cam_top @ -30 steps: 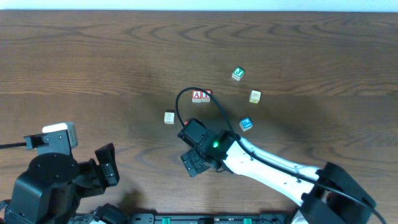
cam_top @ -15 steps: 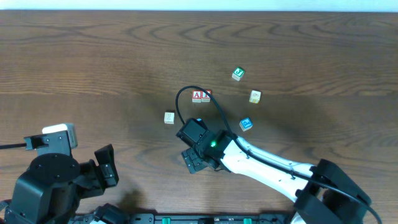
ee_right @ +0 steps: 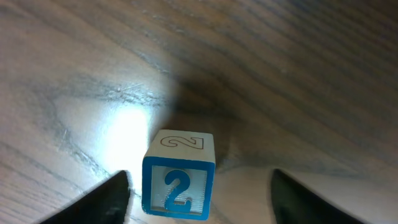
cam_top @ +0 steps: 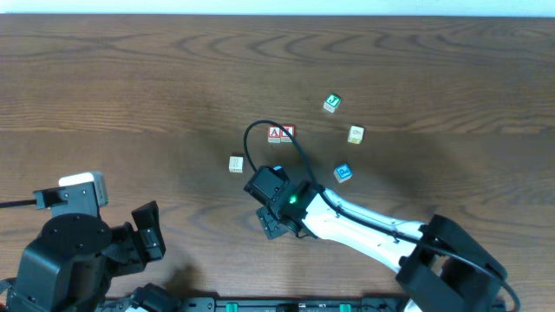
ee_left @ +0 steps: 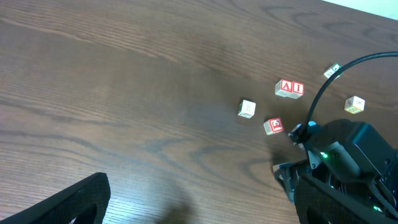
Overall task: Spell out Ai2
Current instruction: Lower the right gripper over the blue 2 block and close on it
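We watch the right arm [cam_top: 364,227] creep up and left toward the A and I pair [cam_top: 280,133], and now its pincer [ee_right: 198,193] stands open astride the 2 block [ee_right: 179,180], which sits on the table [ee_right: 280,62]. The squeeze looks next to us, then a carry to the I's right

Bare wood runs along the whole far edge and down the left side of the table [cam_top: 104,78], leaving wide room there. Mid-table is crowded: the A-I pair [cam_top: 280,133], a plain block [cam_top: 236,163] toward the left edge, and a green block [cam_top: 331,103], pale block [cam_top: 355,133] and blue block [cam_top: 343,172] scattered, apart, toward the right. The right arm [cam_top: 364,227] lies diagonally from the near right corner to the centre, its cable [cam_top: 246,146] looping beside the pair. The left arm [cam_top: 78,251] fills the near left corner.
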{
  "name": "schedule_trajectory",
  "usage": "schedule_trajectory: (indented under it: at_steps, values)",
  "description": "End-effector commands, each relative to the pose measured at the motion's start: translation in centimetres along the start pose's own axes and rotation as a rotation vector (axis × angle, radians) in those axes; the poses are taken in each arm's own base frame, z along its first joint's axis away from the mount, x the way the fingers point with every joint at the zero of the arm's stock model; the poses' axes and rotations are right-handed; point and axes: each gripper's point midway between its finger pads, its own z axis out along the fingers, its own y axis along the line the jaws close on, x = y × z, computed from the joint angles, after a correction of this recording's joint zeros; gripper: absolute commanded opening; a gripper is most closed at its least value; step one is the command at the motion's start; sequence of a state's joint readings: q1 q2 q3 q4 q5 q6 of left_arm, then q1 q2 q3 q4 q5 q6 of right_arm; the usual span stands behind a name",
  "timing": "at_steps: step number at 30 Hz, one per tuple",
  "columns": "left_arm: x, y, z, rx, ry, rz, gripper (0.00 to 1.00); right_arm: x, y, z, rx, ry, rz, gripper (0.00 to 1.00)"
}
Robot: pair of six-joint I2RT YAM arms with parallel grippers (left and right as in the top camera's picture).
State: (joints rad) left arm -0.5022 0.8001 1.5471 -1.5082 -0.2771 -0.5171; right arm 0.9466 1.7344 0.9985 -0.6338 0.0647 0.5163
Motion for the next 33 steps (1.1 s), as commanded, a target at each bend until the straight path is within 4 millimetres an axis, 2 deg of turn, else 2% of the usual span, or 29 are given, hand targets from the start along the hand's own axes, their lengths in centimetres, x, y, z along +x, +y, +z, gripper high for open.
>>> schedule_trajectory:
  at_steps: [1,6,9,13,24,28,33]
  values:
    - [-0.2,0.4,-0.2,-0.014,-0.016,0.000,0.96,0.1,0.2,0.1,0.011,-0.004,-0.001,0.57]
    - [-0.2,0.4,-0.2,-0.014,-0.016,0.000,0.95,0.0,0.2,0.2,0.010,-0.007,0.003,0.53]
    - [-0.2,0.4,-0.2,-0.015,-0.015,0.001,0.95,0.0,0.2,0.2,0.011,-0.007,0.010,0.45]
    - [-0.2,0.4,-0.2,-0.015,-0.014,0.001,0.95,-0.1,0.1,0.2,0.013,-0.011,0.019,0.46]
    - [-0.2,0.4,-0.2,-0.015,-0.014,0.001,0.95,-0.9,-1.5,0.2,0.054,-0.035,0.139,0.43]
    - [-0.2,0.4,-0.2,-0.015,-0.014,0.001,0.95,-1.6,-2.3,-0.1,0.059,-0.036,0.167,0.39]
    - [-0.2,0.4,-0.2,-0.015,-0.015,0.001,0.95,-3.4,-2.9,-0.9,0.052,-0.064,0.203,0.36]
